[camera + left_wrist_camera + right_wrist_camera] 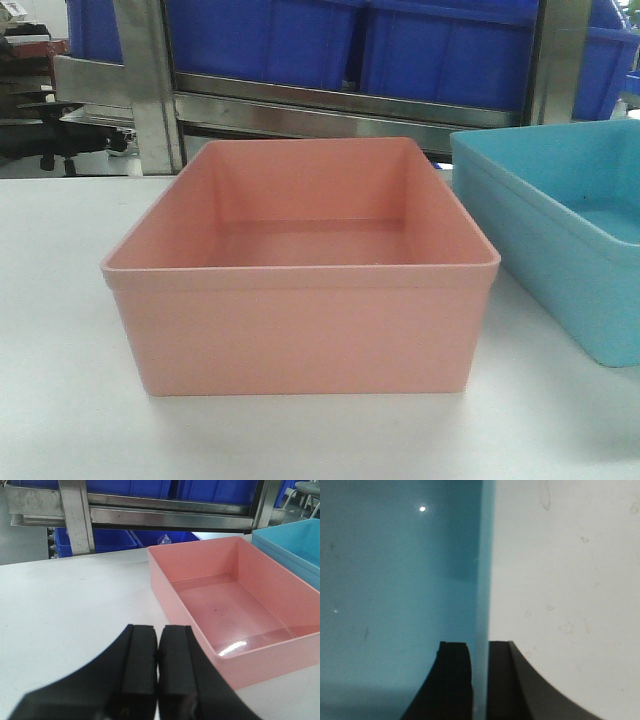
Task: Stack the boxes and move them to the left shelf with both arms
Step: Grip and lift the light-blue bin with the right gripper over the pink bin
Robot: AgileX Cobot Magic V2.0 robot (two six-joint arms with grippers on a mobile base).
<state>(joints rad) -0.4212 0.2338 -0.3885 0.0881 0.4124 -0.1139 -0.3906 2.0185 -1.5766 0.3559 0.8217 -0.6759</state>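
Early stage: the pink bin [300, 300] and blue bin [570, 230] sit side by side on the white table [60, 350], not stacked and not shelved yet. The right gripper [480, 680] pinches the blue bin's wall. The left gripper [157, 655] is closed and empty, beside the pink bin.

Past my white table's [50, 330] far edge, dark blue bins [260, 40] fill a steel rack [150, 90] beside a black chair [55, 138].

Your right gripper [479, 650] has its black fingers [454, 680] pinching the rim of the blue bin [395, 580]; white tabletop [570, 580] lies outside.
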